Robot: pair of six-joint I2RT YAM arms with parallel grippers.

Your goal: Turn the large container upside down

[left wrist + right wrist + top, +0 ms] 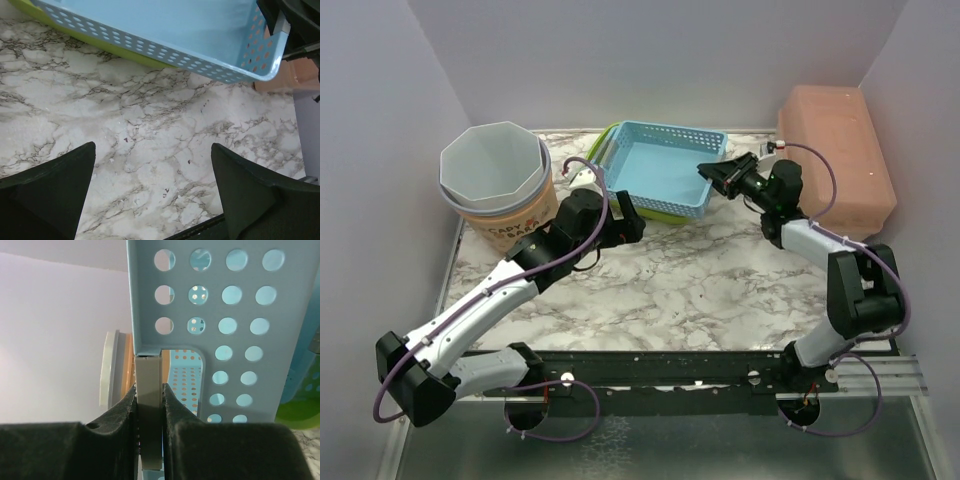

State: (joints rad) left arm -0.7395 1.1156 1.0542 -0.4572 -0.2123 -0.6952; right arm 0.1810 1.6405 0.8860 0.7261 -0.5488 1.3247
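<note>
The right claw pinches the rim of the blue basket at the back edge of the worktop. Tipping could make it slip. The left claw is wide apart.

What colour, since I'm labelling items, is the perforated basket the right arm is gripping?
Light blue; the basket shows best in the top external view.

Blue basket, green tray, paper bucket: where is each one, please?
blue basket (665, 170), top view, bare inner floor
green tray (658, 213), top view, front edge
paper bucket (508, 228), top view, printed outer wall
</note>
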